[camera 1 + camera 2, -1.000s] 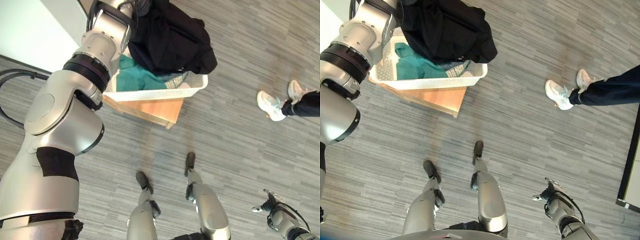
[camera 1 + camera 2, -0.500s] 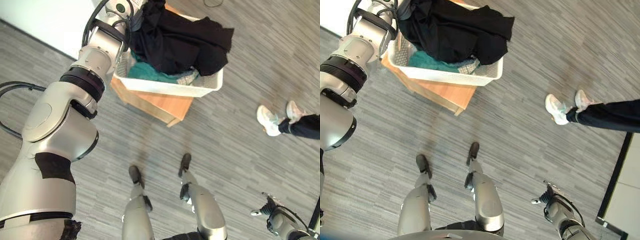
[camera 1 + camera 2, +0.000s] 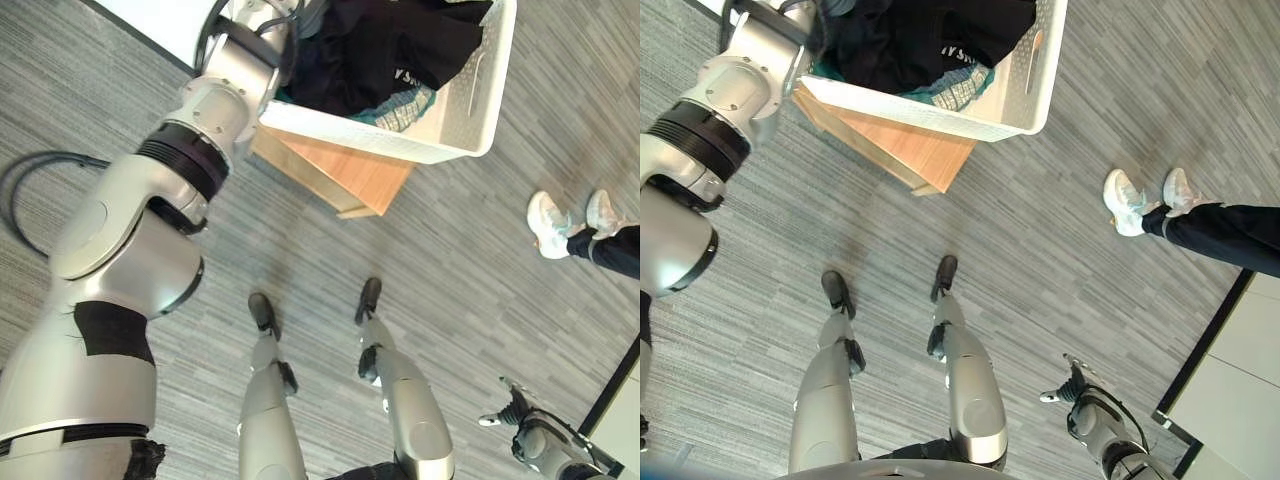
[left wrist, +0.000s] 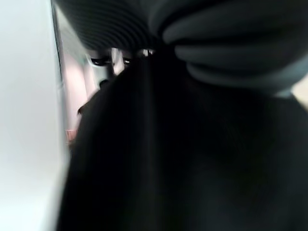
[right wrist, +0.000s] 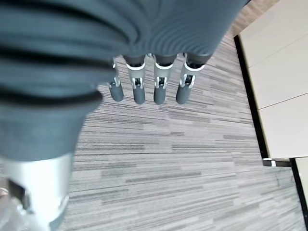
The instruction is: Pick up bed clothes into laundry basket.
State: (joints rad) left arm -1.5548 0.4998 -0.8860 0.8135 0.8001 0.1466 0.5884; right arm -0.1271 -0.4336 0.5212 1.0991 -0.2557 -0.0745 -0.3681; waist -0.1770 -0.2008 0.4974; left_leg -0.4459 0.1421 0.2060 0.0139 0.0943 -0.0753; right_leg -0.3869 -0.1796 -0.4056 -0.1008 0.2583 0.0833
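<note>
The white perforated plastic laundry basket [image 3: 470,110] is being overhung at its wooden stand's [image 3: 350,175] edge; black clothing [image 3: 390,45] is being buried around the left hand, grip untellable; right hand [image 5: 154,86] is being held slack over grey floor [image 3: 1060,280], a person's shoes [image 3: 1145,195] nearby.

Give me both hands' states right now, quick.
Left hand: cannot tell; its fingers are buried in the black garment over the white laundry basket.
Right hand: open, fingers straight, holding nothing, hanging above the floor.

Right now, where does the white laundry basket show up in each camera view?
Left eye view: the laundry basket is at the top, right of centre, on a wooden stand.
Right eye view: top centre, on the same stand.
Left wrist view: I cannot make it out; dark cloth is close up.
Right wrist view: just floor.
Shared landmark: the wooden stand.
</note>
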